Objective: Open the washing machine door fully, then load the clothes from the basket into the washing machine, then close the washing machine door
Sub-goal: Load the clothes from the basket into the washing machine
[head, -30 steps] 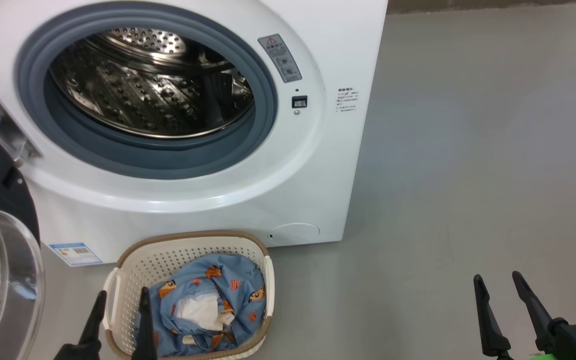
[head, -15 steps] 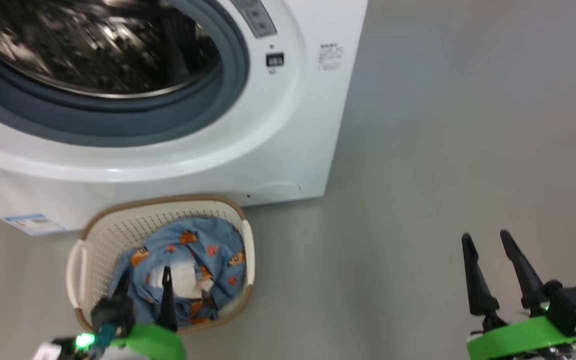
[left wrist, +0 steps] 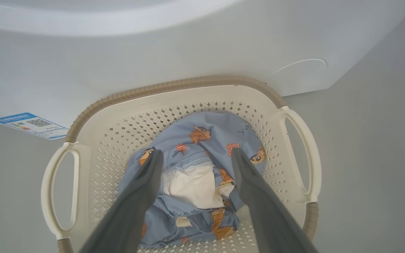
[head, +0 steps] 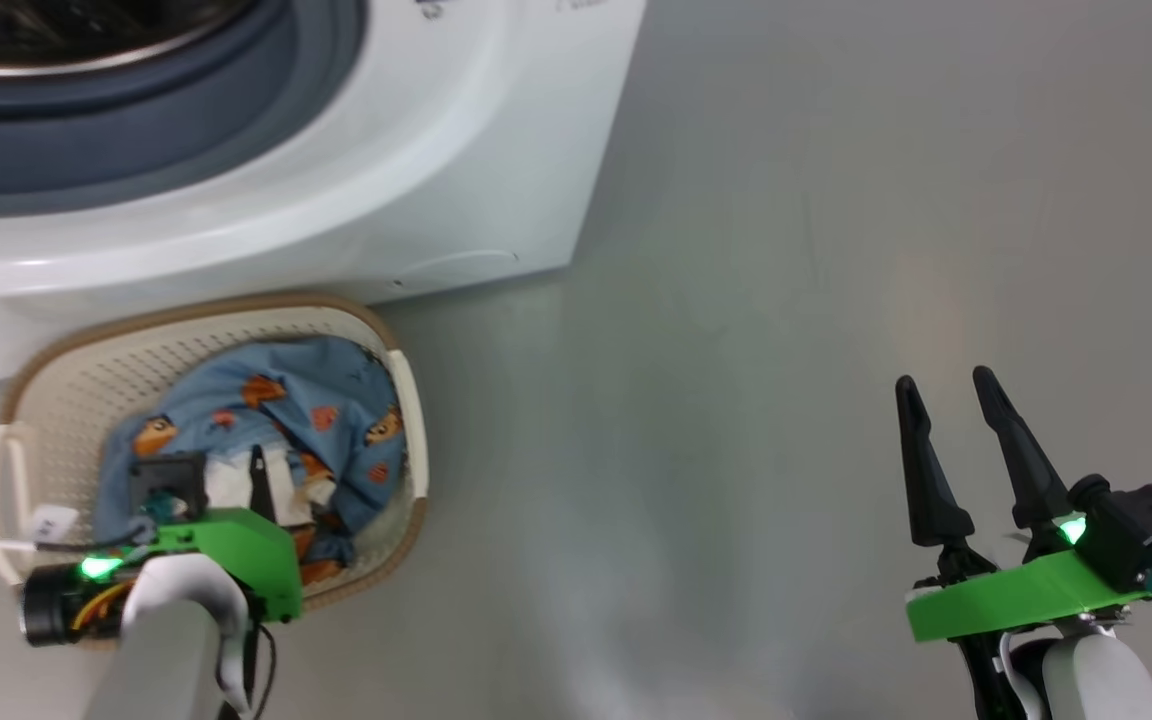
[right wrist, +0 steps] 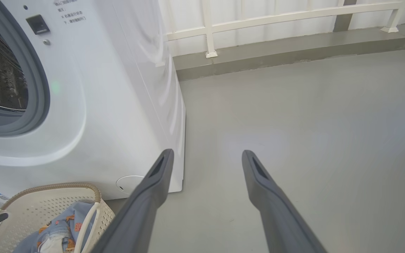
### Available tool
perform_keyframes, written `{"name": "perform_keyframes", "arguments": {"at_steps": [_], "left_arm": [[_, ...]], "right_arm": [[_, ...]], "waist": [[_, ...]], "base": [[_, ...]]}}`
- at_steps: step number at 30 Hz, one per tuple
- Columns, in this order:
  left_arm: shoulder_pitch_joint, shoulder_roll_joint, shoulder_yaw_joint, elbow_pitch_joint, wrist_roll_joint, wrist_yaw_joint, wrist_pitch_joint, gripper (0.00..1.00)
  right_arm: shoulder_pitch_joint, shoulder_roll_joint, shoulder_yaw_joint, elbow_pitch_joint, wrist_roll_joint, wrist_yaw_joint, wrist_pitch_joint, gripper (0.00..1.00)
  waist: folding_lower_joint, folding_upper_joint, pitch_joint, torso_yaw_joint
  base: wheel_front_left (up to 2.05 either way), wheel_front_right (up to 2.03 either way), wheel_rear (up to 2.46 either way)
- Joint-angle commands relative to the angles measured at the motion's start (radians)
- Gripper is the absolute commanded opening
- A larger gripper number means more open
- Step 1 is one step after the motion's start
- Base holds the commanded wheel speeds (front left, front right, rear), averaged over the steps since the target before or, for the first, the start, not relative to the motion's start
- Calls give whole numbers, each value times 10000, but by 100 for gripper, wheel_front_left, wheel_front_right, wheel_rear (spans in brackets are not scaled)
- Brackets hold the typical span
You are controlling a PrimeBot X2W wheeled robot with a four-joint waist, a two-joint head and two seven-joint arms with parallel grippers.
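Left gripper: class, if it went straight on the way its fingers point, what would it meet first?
Most likely the clothes lying in the basket: the open fingers of the left gripper frame the bundle's white patch. The gap to it is unclear.

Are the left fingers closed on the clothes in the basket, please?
No, the left fingers stand wide apart, one on each side of the middle of the clothes in the basket.

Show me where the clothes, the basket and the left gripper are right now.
clothes (left wrist: 220, 128), left wrist view, on the blue printed fabric at the bundle's top.
basket (left wrist: 174, 85), left wrist view, on the brown woven-look rim nearest the machine.
left gripper (left wrist: 196, 153), left wrist view, midway between its spread fingertips.
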Motion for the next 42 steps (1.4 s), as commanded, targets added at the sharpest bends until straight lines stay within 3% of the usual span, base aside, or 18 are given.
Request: {"name": "perform_keyframes", "arguments": {"at_steps": [1, 11, 18, 42], "left_arm": [[-271, 348, 367, 196, -123, 71, 9, 100], [-1709, 848, 678, 2104, -570, -180, 270, 100], [-2701, 1005, 1066, 3026, -1047, 43, 886, 100], [-4572, 1987, 885, 3986, -1128, 440, 1170, 100]], "right_arm": [[-144, -93, 286, -187, 69, 16, -118, 100], [-721, -93, 584, -331, 43, 16, -118, 100], [-1149, -93, 724, -403, 34, 16, -118, 100], [-1419, -93, 1019, -798, 157, 16, -118, 100]], "waist": [[0, -1, 704, -540], [0, -1, 1894, -905], [0, -1, 2887, -1183], [0, -1, 4508, -1712]], "base": [[0, 0, 0], [0, 0, 0], [0, 0, 0], [0, 0, 0]]}}
